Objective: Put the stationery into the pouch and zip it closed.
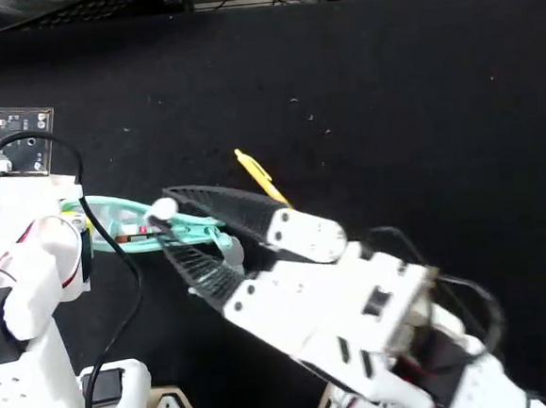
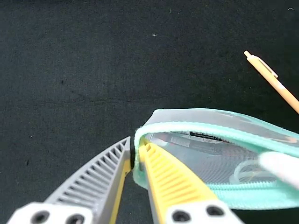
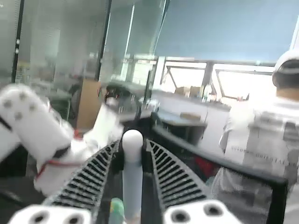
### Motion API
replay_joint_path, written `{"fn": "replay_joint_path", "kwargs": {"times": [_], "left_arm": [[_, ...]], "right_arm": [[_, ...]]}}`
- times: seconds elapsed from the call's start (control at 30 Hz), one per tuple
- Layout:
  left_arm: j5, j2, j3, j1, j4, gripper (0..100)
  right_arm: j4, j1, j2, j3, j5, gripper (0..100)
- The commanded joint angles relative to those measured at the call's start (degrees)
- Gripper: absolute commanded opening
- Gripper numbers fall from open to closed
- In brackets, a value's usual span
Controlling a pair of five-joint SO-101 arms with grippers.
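The left gripper pinches the end of the pouch rim, probably to keep its mouth open and steady. The right gripper is pressed on a white stick, tip over the opening. A yellow pen lies on the table just beside the pouch.

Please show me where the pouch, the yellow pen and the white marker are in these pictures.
pouch point(image 2: 210, 128): left wrist view, on the teal zipper rim along its open mouth.
yellow pen point(image 2: 274, 84): left wrist view, on the middle of its barrel.
white marker point(image 3: 132, 177): right wrist view, on its barrel below the rounded tip.
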Motion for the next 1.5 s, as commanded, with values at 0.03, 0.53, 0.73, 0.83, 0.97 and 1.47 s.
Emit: {"fn": "replay_joint_path", "kwargs": {"times": [0.03,0.53,0.73,0.83,0.97,1.47], "left_arm": [[-0.4,1.0,1.8,-0.5,0.6,3],[-0.1,1.1,1.8,-0.5,0.6,3],[-0.1,1.1,1.8,-0.5,0.6,3],[-0.1,1.1,1.8,-0.5,0.6,3],[-0.1,0.8,1.8,-0.5,0.6,3],[-0.1,1.0,1.9,-0.5,0.6,3]], "right_arm": [[-2.1,-0.3,0.2,7.2,-0.2,1.2],[27.0,0.0,0.4,-12.5,-0.3,23.3],[33.8,14.9,0.4,-19.7,-0.4,11.5],[37.8,31.0,0.9,-13.8,-0.3,7.5],[37.9,46.6,3.6,-2.1,-0.2,16.8],[15.5,35.9,45.4,6.1,4.0,17.0]]}}
